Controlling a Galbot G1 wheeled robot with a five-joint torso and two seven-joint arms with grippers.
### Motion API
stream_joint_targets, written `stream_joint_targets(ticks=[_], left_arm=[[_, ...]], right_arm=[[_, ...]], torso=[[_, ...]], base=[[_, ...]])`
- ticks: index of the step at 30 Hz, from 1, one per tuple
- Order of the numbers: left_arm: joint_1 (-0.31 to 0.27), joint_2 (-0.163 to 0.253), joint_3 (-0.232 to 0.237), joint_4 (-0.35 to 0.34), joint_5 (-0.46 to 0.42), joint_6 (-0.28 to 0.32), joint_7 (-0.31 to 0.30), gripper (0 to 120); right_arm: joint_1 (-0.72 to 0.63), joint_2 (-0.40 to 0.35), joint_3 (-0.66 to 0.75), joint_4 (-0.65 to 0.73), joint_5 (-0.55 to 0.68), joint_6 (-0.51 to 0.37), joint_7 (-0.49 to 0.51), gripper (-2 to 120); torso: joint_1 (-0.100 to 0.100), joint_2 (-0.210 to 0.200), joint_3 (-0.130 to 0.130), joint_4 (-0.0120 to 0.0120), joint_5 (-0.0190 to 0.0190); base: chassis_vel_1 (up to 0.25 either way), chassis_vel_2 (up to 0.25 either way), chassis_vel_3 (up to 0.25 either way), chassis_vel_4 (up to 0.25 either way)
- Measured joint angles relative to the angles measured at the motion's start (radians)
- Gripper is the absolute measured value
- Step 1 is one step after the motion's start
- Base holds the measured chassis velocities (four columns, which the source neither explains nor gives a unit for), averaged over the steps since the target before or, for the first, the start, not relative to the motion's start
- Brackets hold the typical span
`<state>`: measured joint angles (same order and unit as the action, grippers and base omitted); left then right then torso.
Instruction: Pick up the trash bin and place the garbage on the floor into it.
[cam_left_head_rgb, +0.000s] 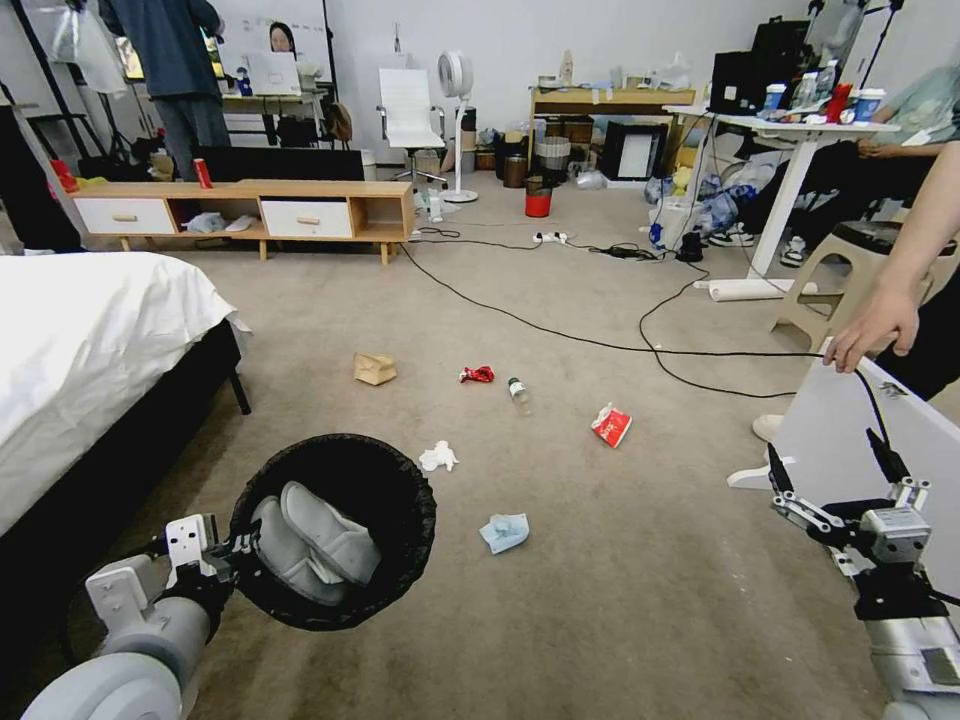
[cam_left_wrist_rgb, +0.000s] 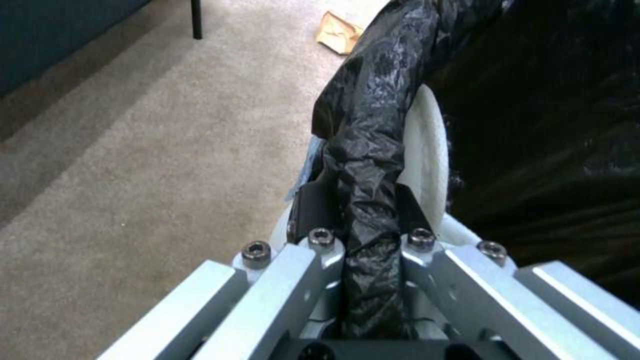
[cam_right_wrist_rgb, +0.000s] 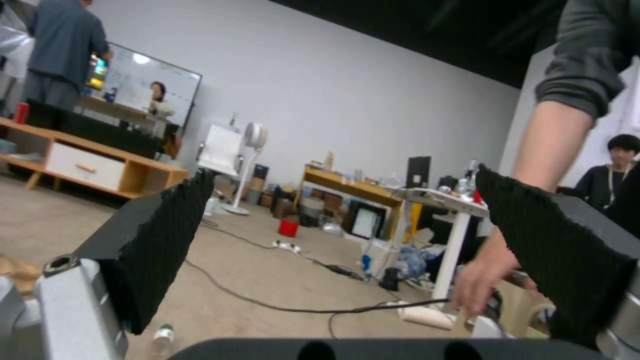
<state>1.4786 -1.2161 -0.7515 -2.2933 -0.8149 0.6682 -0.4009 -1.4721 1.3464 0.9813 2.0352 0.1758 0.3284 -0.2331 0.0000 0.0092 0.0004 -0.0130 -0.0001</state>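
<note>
The trash bin (cam_left_head_rgb: 335, 530), lined with a black bag, hangs low at the front left with pale soft items inside. My left gripper (cam_left_head_rgb: 245, 548) is shut on its rim; the left wrist view shows the gripper (cam_left_wrist_rgb: 363, 210) clamped on the bag-covered rim (cam_left_wrist_rgb: 373, 125). Several pieces of garbage lie on the floor (cam_left_head_rgb: 620, 560): a brown paper bag (cam_left_head_rgb: 374, 368) (cam_left_wrist_rgb: 340, 32), a red wrapper (cam_left_head_rgb: 477, 374), a small bottle (cam_left_head_rgb: 518, 392) (cam_right_wrist_rgb: 162, 336), a red-and-white cup (cam_left_head_rgb: 611, 424), a white tissue (cam_left_head_rgb: 438, 457) and a blue tissue (cam_left_head_rgb: 503, 531). My right gripper (cam_left_head_rgb: 830, 462) (cam_right_wrist_rgb: 347, 235) stands open at the right, holding nothing.
A bed (cam_left_head_rgb: 90, 340) borders the left side. Black cables (cam_left_head_rgb: 600, 345) cross the carpet. A white panel (cam_left_head_rgb: 870, 430) stands at the right with a person's hand (cam_left_head_rgb: 880, 325) on its edge. A low wooden cabinet (cam_left_head_rgb: 250, 210), a stool (cam_left_head_rgb: 840, 270) and desks stand farther back.
</note>
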Motion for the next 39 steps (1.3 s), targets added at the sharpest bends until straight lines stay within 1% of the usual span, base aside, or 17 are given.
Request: stream_joint_targets(ticks=[7, 11, 21, 27, 32, 35, 36, 39], left_arm=[[-0.002, -0.001, 0.002, 0.000, 0.000, 0.000, 0.000, 3], [-0.003, -0.001, 0.002, 0.002, -0.001, 0.000, 0.000, 3], [-0.003, -0.002, 0.004, 0.004, -0.003, 0.000, 0.001, 3], [-0.003, -0.002, 0.005, 0.005, -0.004, 0.000, 0.001, 3], [-0.003, -0.003, 0.006, 0.005, -0.004, 0.000, 0.001, 3], [-0.003, -0.003, 0.007, 0.005, -0.004, 0.000, 0.001, 3], [-0.003, -0.004, 0.007, 0.005, -0.004, 0.000, 0.001, 3], [-0.002, -0.004, 0.007, 0.004, -0.004, 0.000, 0.001, 3]], right_arm=[[-0.002, 0.000, 0.013, 0.001, -0.014, -0.014, 0.012, 100], [0.000, 0.000, 0.016, -0.003, -0.023, -0.006, 0.001, 100], [-0.001, 0.004, 0.013, 0.000, -0.042, 0.004, -0.038, 100], [-0.001, 0.003, 0.013, -0.003, -0.040, 0.016, -0.045, 100], [-0.001, 0.003, 0.015, -0.007, -0.041, 0.023, -0.045, 100], [-0.001, 0.003, 0.016, -0.008, -0.040, 0.024, -0.044, 100], [0.000, 0.003, 0.016, -0.009, -0.040, 0.025, -0.044, 100], [0.000, 0.003, 0.015, -0.009, -0.040, 0.025, -0.044, 100]], torso=[[0.000, 0.000, 0.000, -0.0004, 0.0002], [0.000, 0.000, 0.000, -0.0001, 0.0001], [0.000, 0.000, 0.000, -0.0003, 0.0001], [0.000, 0.000, 0.000, -0.0002, 0.0001], [0.000, 0.000, 0.000, -0.0002, 0.0001], [0.000, 0.000, 0.000, -0.0004, -0.0002], [0.000, 0.000, 0.000, 0.0000, 0.0005], [0.000, 0.000, 0.000, -0.0003, -0.0001]], base=[[0.000, 0.000, 0.000, 0.000], [0.000, 0.000, 0.000, 0.000], [0.000, 0.000, 0.000, 0.000], [0.000, 0.000, 0.000, 0.000], [-0.095, 0.087, 0.097, -0.086], [-0.175, 0.157, 0.178, -0.176], [-0.190, 0.206, 0.188, -0.225], [-0.208, 0.214, 0.239, -0.225]])
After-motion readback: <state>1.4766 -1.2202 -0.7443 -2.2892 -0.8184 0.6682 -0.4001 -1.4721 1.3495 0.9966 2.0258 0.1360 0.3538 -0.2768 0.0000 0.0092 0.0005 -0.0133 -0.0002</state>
